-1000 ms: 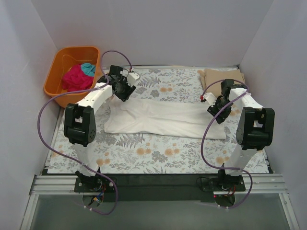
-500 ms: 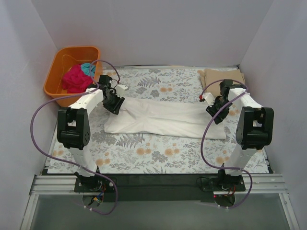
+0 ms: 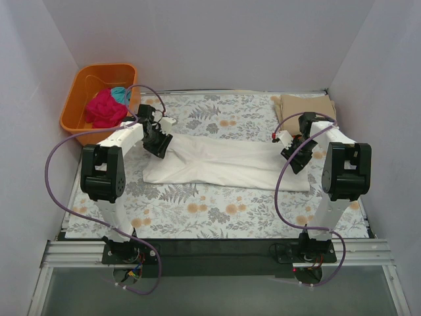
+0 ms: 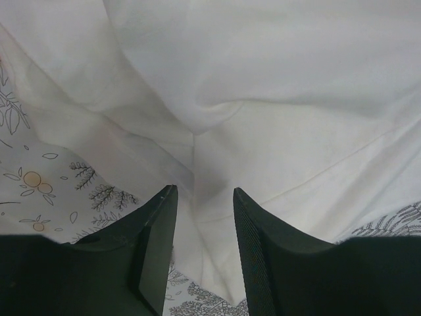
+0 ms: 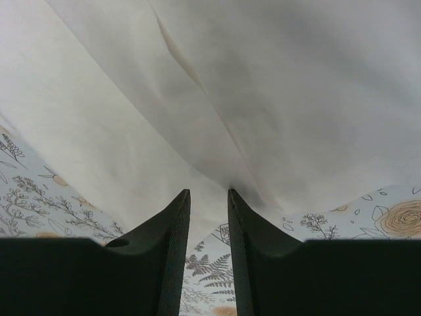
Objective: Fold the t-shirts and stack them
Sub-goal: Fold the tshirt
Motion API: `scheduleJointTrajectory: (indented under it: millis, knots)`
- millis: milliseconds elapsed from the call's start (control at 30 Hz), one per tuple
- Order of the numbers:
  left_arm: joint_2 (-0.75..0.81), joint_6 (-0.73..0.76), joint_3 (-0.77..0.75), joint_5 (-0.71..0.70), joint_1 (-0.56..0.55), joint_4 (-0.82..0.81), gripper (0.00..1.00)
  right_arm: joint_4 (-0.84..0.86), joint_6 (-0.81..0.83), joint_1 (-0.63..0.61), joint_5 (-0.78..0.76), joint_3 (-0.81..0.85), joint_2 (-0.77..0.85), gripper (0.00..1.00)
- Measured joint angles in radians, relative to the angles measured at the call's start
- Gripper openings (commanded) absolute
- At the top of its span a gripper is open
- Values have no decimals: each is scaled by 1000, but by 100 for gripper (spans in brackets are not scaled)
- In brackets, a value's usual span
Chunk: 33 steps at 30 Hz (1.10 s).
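If you lift from here, the main risk is an uneven hold on the white t-shirt [image 3: 227, 161], which lies folded into a long band across the middle of the floral table covering [image 3: 217, 210]. The right gripper [image 3: 293, 158] sits at the band's right end. Its fingers are partly open above the cloth's edge, and creases run to a point at their tips, but it is not yet clamped on the shirt. The left gripper [image 3: 160, 146] sits at the far left corner with a wider gap over several soft layers. You cannot tell from the wrist view whether it has pinched them or only straddles them. If one side catches just the top layer, the band could open out or drag crooked, and the slick, thin cotton could slip free. The covering is cloth too, so a low pinch could take it up along with the shirt. The shirt is limp, smooth and lightly wrinkled, with rounded folded edges. The tan t-shirt [image 3: 308, 105] lies flat in a neat rectangle at the far right. The magenta t-shirt [image 3: 105, 108] and teal t-shirt [image 3: 120, 94] sit crumpled in the rigid orange tub [image 3: 75, 118].
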<state>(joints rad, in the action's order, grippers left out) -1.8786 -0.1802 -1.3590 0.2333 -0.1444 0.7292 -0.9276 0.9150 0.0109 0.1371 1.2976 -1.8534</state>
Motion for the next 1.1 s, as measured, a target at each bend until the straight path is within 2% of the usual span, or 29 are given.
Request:
scheduleJointTrajectory:
  millis: [467,567,600,700,1033,1067,1100]
  knots:
    - [-18,0,58,-16,0,4,36,11,0,0,-34,-21,-1,31]
    - [-18,-1,57,-19,0,4,23,11,0,0,-39,-21,-1,31]
    - [-18,0,57,-21,0,5,12,11,0,0,-39,-21,-1,31]
    - [-18,0,53,-28,0,6,0,12,0,0,-43,-22,-1,31]
    - [-18,43,4,-68,28,33,0,14,1,0,-62,-36,-1,31]
    - [-18,48,4,-70,37,35,2,14,1,0,-63,-36,-1,30]
    - [-18,53,4,-71,44,35,9,14,0,0,-64,-36,-1,31]
